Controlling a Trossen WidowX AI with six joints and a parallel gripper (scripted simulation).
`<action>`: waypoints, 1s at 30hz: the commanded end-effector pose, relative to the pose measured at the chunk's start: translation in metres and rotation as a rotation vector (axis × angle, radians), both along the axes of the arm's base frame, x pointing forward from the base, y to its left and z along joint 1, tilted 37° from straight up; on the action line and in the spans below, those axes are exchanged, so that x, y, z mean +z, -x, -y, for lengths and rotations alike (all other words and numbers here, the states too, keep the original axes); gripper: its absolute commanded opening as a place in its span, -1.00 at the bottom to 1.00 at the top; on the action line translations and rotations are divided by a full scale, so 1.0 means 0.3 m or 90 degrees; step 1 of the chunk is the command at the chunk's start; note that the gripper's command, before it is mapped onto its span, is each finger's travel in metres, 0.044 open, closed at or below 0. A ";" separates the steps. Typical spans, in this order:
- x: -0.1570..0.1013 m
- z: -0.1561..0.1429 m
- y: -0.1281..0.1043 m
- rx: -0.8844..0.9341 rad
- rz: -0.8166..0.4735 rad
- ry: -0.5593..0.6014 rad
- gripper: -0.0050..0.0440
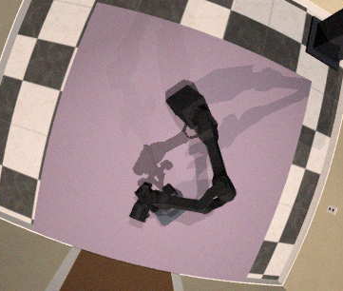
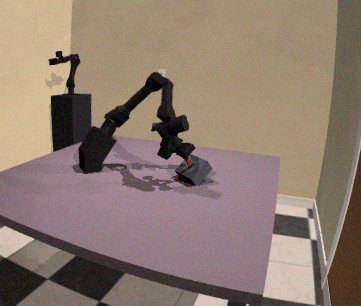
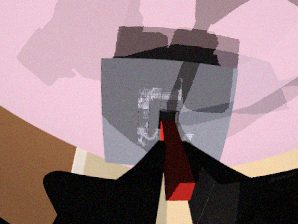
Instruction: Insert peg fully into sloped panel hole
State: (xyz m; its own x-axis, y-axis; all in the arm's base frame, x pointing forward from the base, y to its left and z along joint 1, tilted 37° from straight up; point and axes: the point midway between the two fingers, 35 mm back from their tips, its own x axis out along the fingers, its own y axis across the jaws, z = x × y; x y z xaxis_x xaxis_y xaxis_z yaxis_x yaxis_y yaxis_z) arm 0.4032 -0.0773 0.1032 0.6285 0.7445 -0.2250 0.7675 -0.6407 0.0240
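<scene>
From the top, the arm is seen bent toward the lower middle of the frame, hiding most of the sloped panel on the lilac counter. In the exterior view, the red peg is seen at frame centre, clenched in the jaws of the gripper, its tip at the panel face. In the wrist view, the tip is seen meeting the hole; jamming could be caused by slight tilt, and slipping through the grip by further pushing.
</scene>
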 end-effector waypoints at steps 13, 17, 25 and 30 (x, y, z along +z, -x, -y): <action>0.010 0.005 0.013 -0.006 0.008 0.004 -0.80; 0.014 0.005 0.011 -0.006 0.008 0.004 -0.80; 0.025 0.008 0.004 -0.006 0.008 0.004 -0.80; 0.022 0.009 0.003 -0.006 0.008 0.004 -0.80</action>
State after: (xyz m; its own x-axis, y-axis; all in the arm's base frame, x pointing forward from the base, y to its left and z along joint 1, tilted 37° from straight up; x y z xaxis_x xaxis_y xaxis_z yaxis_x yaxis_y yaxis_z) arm 0.4003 -0.0782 0.1015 0.6342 0.7389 -0.2275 0.7607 -0.6490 0.0129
